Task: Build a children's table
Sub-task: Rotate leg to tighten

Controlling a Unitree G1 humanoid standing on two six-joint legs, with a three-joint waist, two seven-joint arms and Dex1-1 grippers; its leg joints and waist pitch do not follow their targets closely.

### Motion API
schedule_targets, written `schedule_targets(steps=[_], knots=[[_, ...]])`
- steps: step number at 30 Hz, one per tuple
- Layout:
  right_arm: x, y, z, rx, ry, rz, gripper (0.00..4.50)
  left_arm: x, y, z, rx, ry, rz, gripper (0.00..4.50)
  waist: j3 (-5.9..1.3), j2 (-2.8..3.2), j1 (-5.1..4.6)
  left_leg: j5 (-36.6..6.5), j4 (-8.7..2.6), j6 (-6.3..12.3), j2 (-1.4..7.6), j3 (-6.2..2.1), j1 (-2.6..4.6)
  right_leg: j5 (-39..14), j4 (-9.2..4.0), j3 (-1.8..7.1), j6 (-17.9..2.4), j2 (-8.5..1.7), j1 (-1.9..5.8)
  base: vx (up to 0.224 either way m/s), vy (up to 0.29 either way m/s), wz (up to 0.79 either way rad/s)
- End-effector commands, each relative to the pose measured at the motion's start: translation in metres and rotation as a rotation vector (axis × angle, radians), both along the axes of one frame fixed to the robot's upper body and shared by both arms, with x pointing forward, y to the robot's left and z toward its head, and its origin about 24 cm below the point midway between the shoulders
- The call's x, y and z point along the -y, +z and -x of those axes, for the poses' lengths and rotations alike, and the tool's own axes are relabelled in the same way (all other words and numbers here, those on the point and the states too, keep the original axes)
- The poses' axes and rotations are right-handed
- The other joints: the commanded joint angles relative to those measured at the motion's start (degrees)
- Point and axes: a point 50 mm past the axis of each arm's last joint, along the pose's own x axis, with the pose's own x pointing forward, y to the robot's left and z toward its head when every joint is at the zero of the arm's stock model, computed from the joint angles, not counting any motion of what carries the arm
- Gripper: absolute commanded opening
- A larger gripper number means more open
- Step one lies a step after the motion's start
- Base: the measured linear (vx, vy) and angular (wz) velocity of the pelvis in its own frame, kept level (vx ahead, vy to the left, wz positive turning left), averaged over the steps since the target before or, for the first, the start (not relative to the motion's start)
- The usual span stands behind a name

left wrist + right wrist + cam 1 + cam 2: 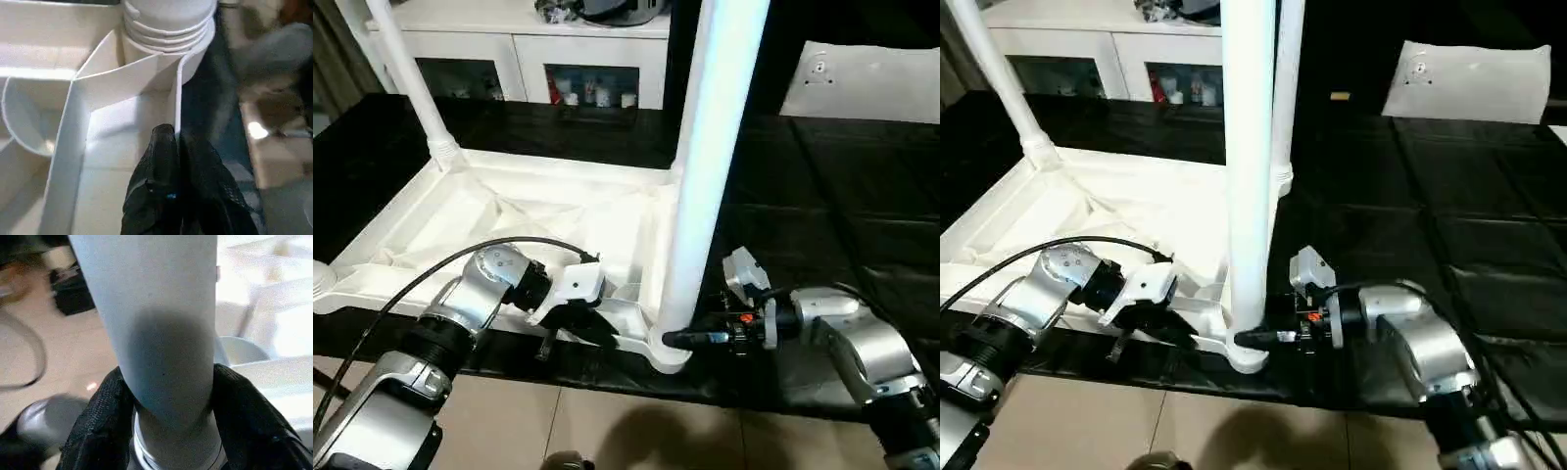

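Note:
The children's table's white tabletop (509, 211) lies upside down on the black work table, ribbed underside up. One leg (411, 69) stands in the far left corner socket. Another leg (1283, 98) stands at the far right corner. A third leg (710, 176) rises upright from the near right corner socket (671, 357). My right gripper (674, 339) is shut on this leg just above the socket, with a finger (105, 406) on each side of it. My left gripper (173, 134) is shut on the thin rim wall (177, 93) of the tabletop beside that same socket.
A white cabinet (509, 49) with glass doors stands behind the work table. A flat white piece (871, 83) lies at the back right. A black cable (440, 264) loops over my left forearm. The near corner sits at the table's front edge, above the beige floor (607, 421).

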Motion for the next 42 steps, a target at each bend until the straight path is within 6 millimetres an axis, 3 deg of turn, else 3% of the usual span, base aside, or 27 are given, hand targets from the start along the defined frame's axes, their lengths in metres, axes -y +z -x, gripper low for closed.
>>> schedule_targets(steps=[1,2,3,6,7,8,9,11,12,13,14,16,19,21,22,24,27,29,34,41,42], knots=[[-0.013,-0.006,-0.011,0.036,-0.196,0.017,1.98,0.012,0.011,-0.014,0.042,0.161,0.063,0.00,-2.86,0.03,-0.99,-18.88,-4.36,-0.37,3.20,-1.66,1.19,-34.98,-6.69,2.92,-2.15,-5.16,1.92,0.000,0.000,0.00],[-0.014,-0.007,-0.013,0.041,-0.236,0.020,1.98,0.014,0.012,-0.015,0.042,0.184,0.071,0.00,-2.88,-0.25,-2.09,-20.09,-4.35,-1.34,3.02,-1.88,1.18,-36.25,-7.02,2.34,-0.96,-5.02,1.94,0.000,0.000,0.00],[-0.018,-0.010,-0.020,0.034,-0.348,0.020,1.97,0.020,0.013,-0.018,0.040,0.243,0.097,0.00,-2.95,0.19,-2.78,-20.79,-4.29,-1.54,2.89,-2.18,1.23,-36.69,-7.29,1.88,0.05,-5.00,2.13,0.000,0.000,0.00],[-0.024,-0.011,-0.028,0.024,-0.484,0.027,1.96,0.029,0.015,-0.023,0.052,0.343,0.129,0.00,-3.09,0.45,-4.93,-23.52,-4.73,-1.70,3.42,-2.92,0.67,-33.56,-7.14,1.36,-0.08,-4.75,2.79,0.000,0.000,0.00],[-0.026,-0.011,-0.030,0.023,-0.522,0.031,1.96,0.032,0.016,-0.025,0.057,0.370,0.136,0.00,-3.23,0.49,-5.72,-23.53,-5.04,-0.94,3.58,-3.18,0.06,-30.69,-6.79,1.65,-0.33,-4.92,3.39,0.000,0.000,0.00],[-0.031,-0.012,-0.038,0.016,-0.640,0.040,1.95,0.041,0.017,-0.030,0.077,0.457,0.161,0.00,-3.19,0.84,-6.26,-22.84,-5.18,-0.49,3.60,-3.12,-0.17,-28.00,-6.54,2.14,-1.55,-5.08,3.26,0.000,0.000,0.00],[-0.032,-0.012,-0.041,0.017,-0.686,0.050,1.95,0.044,0.018,-0.031,0.086,0.493,0.170,0.00,-3.33,0.65,-6.78,-21.95,-4.99,-0.68,3.36,-2.85,0.06,-26.32,-6.38,2.42,-3.50,-5.09,2.90,0.000,0.000,0.00],[-0.040,-0.012,-0.047,0.009,-0.791,0.064,1.95,0.053,0.020,-0.036,0.119,0.596,0.193,0.00,-3.62,0.35,-7.06,-18.55,-4.70,0.12,2.90,-2.55,-0.15,-23.90,-6.07,2.82,-5.41,-5.21,3.05,0.000,0.000,0.00],[-0.042,-0.012,-0.047,0.006,-0.808,0.064,1.95,0.055,0.021,-0.037,0.129,0.617,0.198,0.00,-3.65,0.68,-7.04,-17.30,-4.64,0.46,2.91,-2.47,-0.28,-22.68,-5.84,3.00,-5.94,-5.20,3.09,0.000,0.000,0.00],[-0.044,-0.011,-0.048,0.001,-0.825,0.061,1.95,0.056,0.022,-0.038,0.139,0.639,0.203,0.00,-3.80,0.45,-7.00,-14.92,-4.55,1.39,2.86,-2.22,-0.50,-20.42,-5.69,3.18,-6.62,-5.01,3.12,0.000,0.000,0.00],[-0.046,-0.011,-0.048,0.008,-0.823,0.049,2.30,0.058,0.024,-0.038,0.141,0.659,0.211,0.00,-4.00,0.18,-6.77,-12.93,-4.43,2.16,2.98,-2.03,-0.42,-18.63,-5.37,3.37,-7.24,-4.94,3.08,0.000,0.000,0.00],[-0.051,-0.008,-0.047,0.055,-0.815,0.040,2.65,0.063,0.026,-0.038,0.151,0.672,0.220,0.00,-4.07,0.23,-6.43,-10.30,-4.21,3.09,2.98,-1.79,-0.65,-15.77,-4.90,3.64,-8.26,-4.88,3.08,0.000,0.000,0.00],[-0.052,-0.004,-0.045,0.067,-0.808,-0.015,2.87,0.062,0.025,-0.035,0.165,0.650,0.201,0.00,-4.71,0.29,-5.86,-3.96,-3.84,5.24,3.11,-1.84,-1.29,-7.51,-3.39,3.84,-9.95,-4.92,3.55,0.000,0.000,0.00],[-0.051,-0.003,-0.042,0.095,-0.782,-0.026,3.07,0.058,0.024,-0.034,0.179,0.627,0.187,0.00,-4.90,0.29,-5.58,0.19,-3.21,7.70,2.95,-1.75,-1.58,-0.83,-2.40,4.05,-11.44,-4.72,3.15,0.000,0.000,0.00],[-0.050,-0.002,-0.042,0.103,-0.776,-0.028,3.12,0.056,0.024,-0.033,0.182,0.622,0.184,0.00,-4.85,0.21,-5.57,0.21,-3.17,8.11,2.98,-1.75,-1.65,-0.40,-2.23,4.08,-11.77,-4.65,3.12,0.000,0.000,0.00],[-0.043,-0.001,-0.039,0.121,-0.756,-0.039,3.32,0.051,0.022,-0.031,0.177,0.587,0.178,0.00,-4.52,0.28,-5.25,-2.45,-3.33,8.43,2.93,-1.52,-1.54,-4.34,-2.97,3.90,-11.40,-4.72,3.12,0.000,0.000,0.00],[-0.035,0.001,-0.036,0.147,-0.719,-0.042,3.62,0.044,0.020,-0.028,0.174,0.545,0.162,0.00,-4.13,0.36,-5.24,-7.15,-3.72,6.14,3.11,-1.51,-1.31,-13.10,-4.00,3.80,-8.42,-4.58,3.06,0.000,0.000,0.00],[-0.026,0.001,-0.033,0.167,-0.668,-0.031,3.86,0.039,0.019,-0.024,0.172,0.481,0.155,0.00,-4.08,0.13,-5.24,-7.88,-3.86,5.40,3.16,-1.59,-1.17,-13.77,-4.14,3.86,-8.08,-4.47,3.02,0.000,0.000,0.00],[-0.004,0.001,-0.026,0.189,-0.520,0.000,4.30,0.029,0.016,-0.016,0.156,0.317,0.137,0.00,-4.07,0.33,-4.71,-9.29,-3.91,5.16,3.33,-1.50,-0.87,-13.50,-3.96,4.11,-8.50,-4.52,2.81,0.000,0.000,0.00],[0.010,0.015,-0.018,0.194,-0.174,0.048,4.46,0.011,0.012,-0.006,0.127,0.060,0.028,0.00,-3.95,0.47,-2.94,-9.96,-3.95,4.89,3.70,-1.36,-0.49,-14.72,-3.91,4.15,-8.59,-4.61,2.54,0.000,0.000,0.00],[0.010,0.016,-0.017,0.188,-0.139,0.050,4.46,0.010,0.012,-0.005,0.123,0.035,0.021,0.00,-4.04,-0.11,-2.57,-10.13,-3.98,4.82,3.71,-1.33,-0.52,-15.65,-3.95,4.15,-8.29,-4.69,2.76,0.000,0.000,0.00]])
